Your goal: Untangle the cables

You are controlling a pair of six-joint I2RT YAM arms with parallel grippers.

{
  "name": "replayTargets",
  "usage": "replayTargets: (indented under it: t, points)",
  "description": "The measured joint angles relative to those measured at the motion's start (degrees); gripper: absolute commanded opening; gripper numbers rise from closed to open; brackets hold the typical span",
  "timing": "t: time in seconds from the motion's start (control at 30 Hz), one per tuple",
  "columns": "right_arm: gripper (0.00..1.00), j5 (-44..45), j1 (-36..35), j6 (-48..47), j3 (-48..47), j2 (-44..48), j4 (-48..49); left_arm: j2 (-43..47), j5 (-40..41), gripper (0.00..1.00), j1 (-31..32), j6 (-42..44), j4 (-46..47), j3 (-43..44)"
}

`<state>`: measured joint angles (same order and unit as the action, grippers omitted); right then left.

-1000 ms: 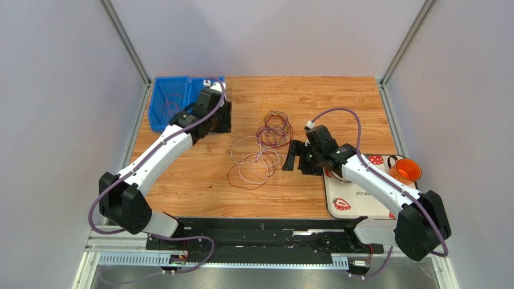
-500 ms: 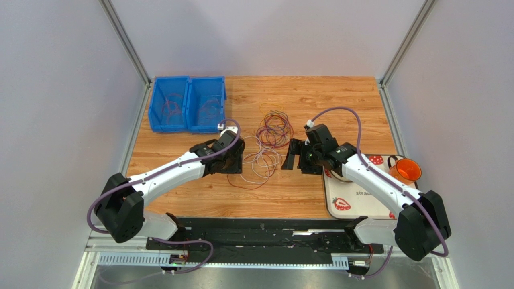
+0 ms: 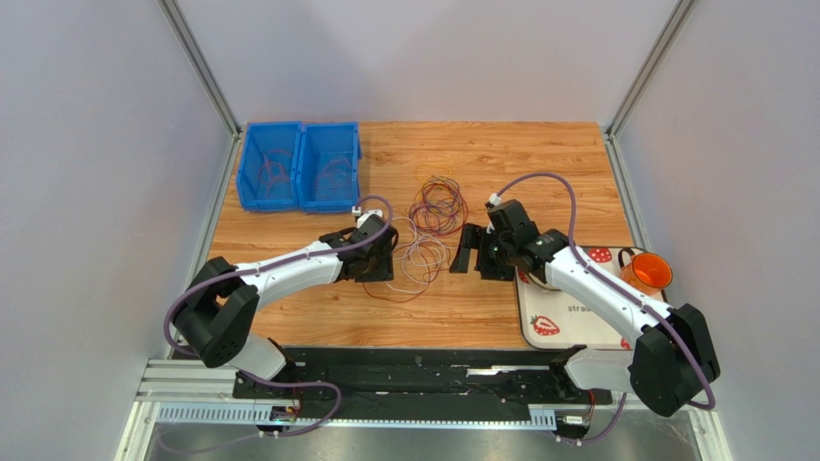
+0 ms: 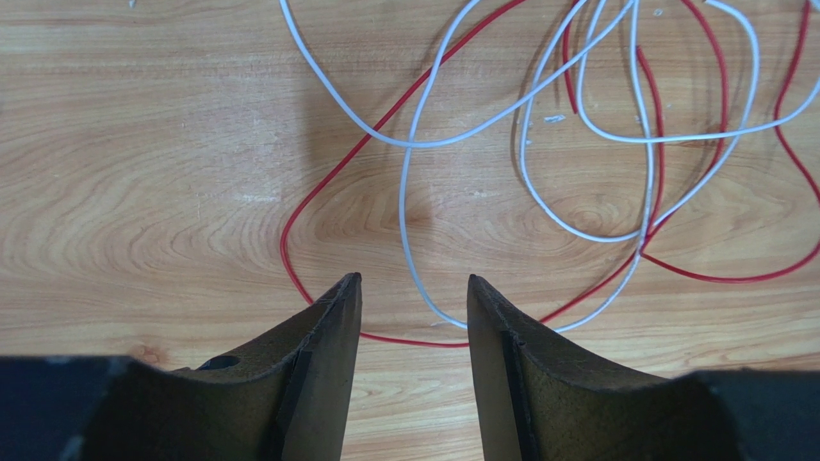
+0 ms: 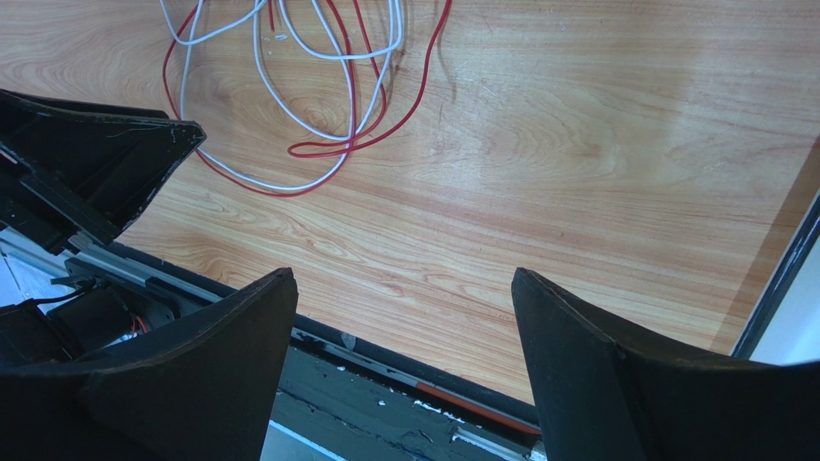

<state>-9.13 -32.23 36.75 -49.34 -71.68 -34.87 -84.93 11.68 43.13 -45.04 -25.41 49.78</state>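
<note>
in approach step, hovers over the cables [image 3: 421,240] at the middle of the table [image 3: 539,163] with left gripper [image 4: 414,283] half open, right gripper [image 5: 404,279] wide open beside them, both empty; likely needs to descend and pinch one loop.

My left arm reaches low and to the right, its left gripper [image 4: 414,280] tipped downward with jaws partly apart and empty. My right arm bends inward, and its right gripper [image 5: 404,274] has jaws spread wide, gripping nothing.

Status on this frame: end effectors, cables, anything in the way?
Left end effector open, empty, at near edge of cables. Right end effector open wide, empty, right of them. Red and white loops tangled on table. Nothing blocking.
</note>
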Motion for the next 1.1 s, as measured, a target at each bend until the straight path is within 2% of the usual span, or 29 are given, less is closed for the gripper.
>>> replayTargets:
  t: [0.17, 0.27, 0.33, 0.37, 0.4, 0.43, 0.47, 0.57, 0.67, 0.83, 0.97, 1.1]
  points:
    - [0.87, -0.02, 0.0, 0.0, 0.28, 0.0, 0.02, -1.68, -0.15, 0.51, 0.02, -0.66, -0.07, -0.02]
    - [0.87, -0.04, 0.0, -0.02, 0.33, 0.0, 0.04, -2.23, -0.02, 0.47, 0.02, -1.09, -0.02, -0.02]
    - [0.87, -0.13, 0.0, -0.02, 0.46, 0.0, 0.17, -2.62, -0.48, 0.4, 0.02, -1.07, 0.48, -0.09]
    - [0.87, -0.26, 0.0, 0.0, 0.61, 0.0, 0.28, -2.91, -0.74, 0.35, 0.02, -1.09, 1.09, -0.15]
    - [0.87, -0.37, 0.0, 0.0, 0.72, 0.0, 0.28, -3.32, -1.03, 0.15, 0.11, -1.07, 1.66, -0.15]
    - [0.87, -0.46, 0.0, 0.0, 0.76, 0.0, 0.28, -3.93, -1.25, 0.03, 0.24, -1.05, 2.29, -0.15]
    - [0.87, -0.5, 0.0, 0.0, 0.76, 0.0, 0.31, -4.55, -1.4, 0.0, 0.33, -1.49, 2.8, -0.13]
    - [0.87, -0.7, 0.0, 0.0, 0.76, 0.0, 0.39, -6.97, -1.88, 0.0, 0.74, -0.87, 2.36, 0.59]
    - [0.87, -0.74, 0.0, -0.02, 0.76, 0.0, 0.37, -6.34, -0.66, 0.0, 1.16, 0.04, -2.67, 4.28]
    - [0.87, -0.76, 0.0, 0.0, 0.76, 0.42, 0.35, 1.81, 3.32, 0.0, 1.62, 4.79, -13.31, 20.63]
    - [0.87, -0.87, 0.0, 0.09, 0.76, 0.63, 0.37, 10.64, 4.96, 0.0, 1.64, 9.73, -15.47, 36.11]
    - [0.87, -0.92, 0.0, 0.17, 0.76, 0.63, 0.39, 17.53, 5.92, 0.0, 1.73, 12.92, -16.33, 41.55]
